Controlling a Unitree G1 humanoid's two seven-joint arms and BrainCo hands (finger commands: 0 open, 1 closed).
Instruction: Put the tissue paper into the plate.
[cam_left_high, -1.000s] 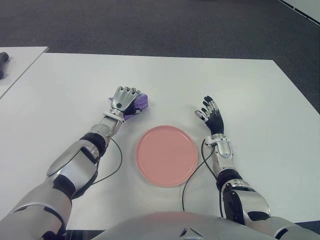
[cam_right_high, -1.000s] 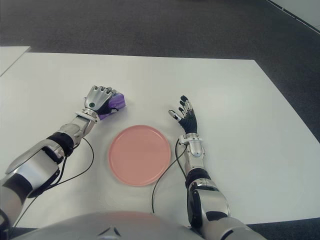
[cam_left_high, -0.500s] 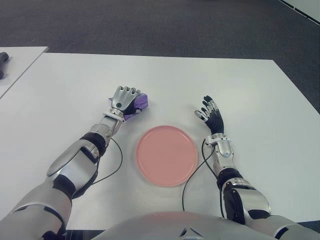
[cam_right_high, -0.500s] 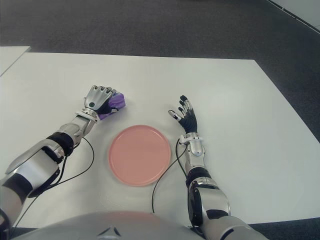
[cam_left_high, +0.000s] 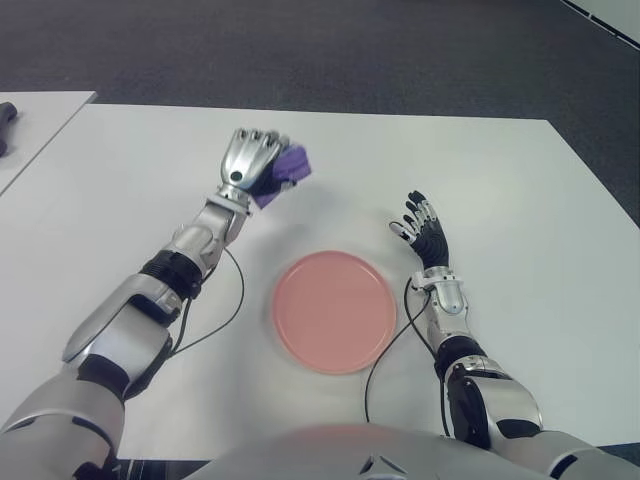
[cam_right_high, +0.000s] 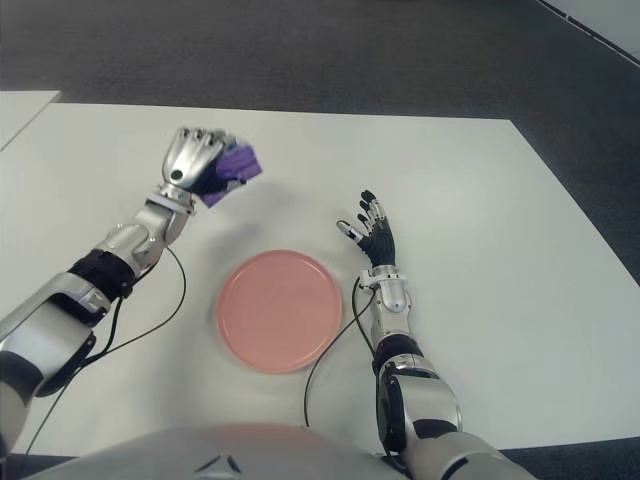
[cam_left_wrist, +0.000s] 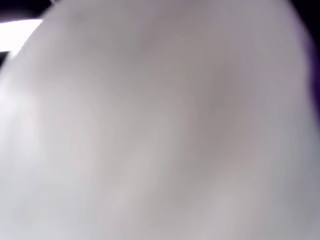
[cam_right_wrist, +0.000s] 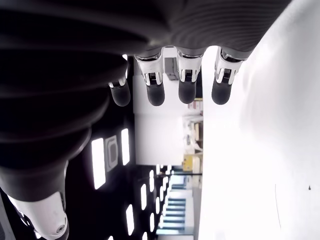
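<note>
Table (cam_left_high: 500, 180): smooth, matt white. Plate (cam_left_high: 334, 312): matt pink, plastic-looking. Tissue paper (cam_left_high: 288, 168): soft, crumpled purple. Left robot hand (cam_left_high: 252, 160): glossy silver shell. Floor (cam_left_high: 300, 50): rough dark carpet.

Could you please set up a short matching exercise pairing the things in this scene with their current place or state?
Things:
1. tissue paper
2. plate
3. left hand
4. right hand

States:
a. fingers spread, holding nothing, to the plate's right
b. raised above the table, closed around something
c. purple, gripped in a hand
d. pink, empty, on the table

Pairs: 1-c, 2-d, 3-b, 4-a
</note>
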